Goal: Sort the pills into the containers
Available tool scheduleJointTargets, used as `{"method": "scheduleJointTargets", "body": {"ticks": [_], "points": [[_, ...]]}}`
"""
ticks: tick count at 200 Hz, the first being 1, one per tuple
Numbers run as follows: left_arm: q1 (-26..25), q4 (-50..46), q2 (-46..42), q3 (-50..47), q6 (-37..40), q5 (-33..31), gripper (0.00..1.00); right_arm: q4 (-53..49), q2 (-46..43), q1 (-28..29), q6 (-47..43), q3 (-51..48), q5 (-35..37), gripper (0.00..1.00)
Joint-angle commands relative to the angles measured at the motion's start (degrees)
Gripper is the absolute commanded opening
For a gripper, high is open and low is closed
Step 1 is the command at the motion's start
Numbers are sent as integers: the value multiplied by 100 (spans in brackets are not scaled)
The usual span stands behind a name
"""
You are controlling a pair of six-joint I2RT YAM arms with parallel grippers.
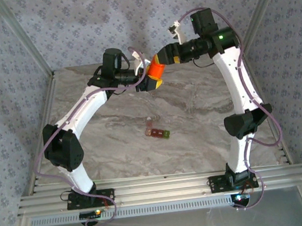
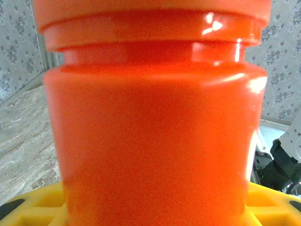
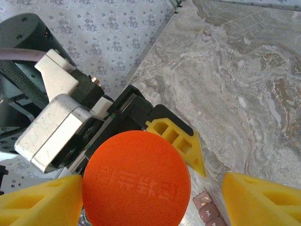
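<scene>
An orange pill bottle (image 1: 157,72) hangs in the air over the far middle of the table, and my left gripper (image 1: 152,83) is shut on its body. In the left wrist view the bottle (image 2: 150,117) stands between yellow fingers (image 2: 33,207). My right gripper (image 3: 150,200) is open and straddles the bottle's round orange cap (image 3: 136,181); its left finger (image 3: 40,202) is next to the cap and its right finger (image 3: 261,197) stands apart. The containers (image 1: 157,132), a red-brown strip with a green end, lie on the table below, also seen as containers (image 3: 209,209). I cannot make out any pills.
The marble table (image 1: 204,101) has patterned walls behind it and along both sides. The two arms meet high over the far middle, well above the strip. An aluminium rail (image 1: 159,188) with the arm bases runs along the near edge.
</scene>
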Motion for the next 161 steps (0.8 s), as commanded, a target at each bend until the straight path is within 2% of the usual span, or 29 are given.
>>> {"method": "scheduleJointTargets", "body": {"ticks": [1,43,94,128,161], "points": [[-8,-12,-51,166,50,229,0,105,8,-26,154,169,-187,76],[-4,-33,-53,188,52,224,0,12,52,58,80,143,-216,71],[-25,-43,-51,189,26,176,0,-118,83,157,74,125,-125,46],[-34,-29,-60,183,31,25,0,-274,101,325,408,-42,234,44],[-51,89,-110,99,111,-321,0,-103,-79,593,1477,-520,1278,44]]}}
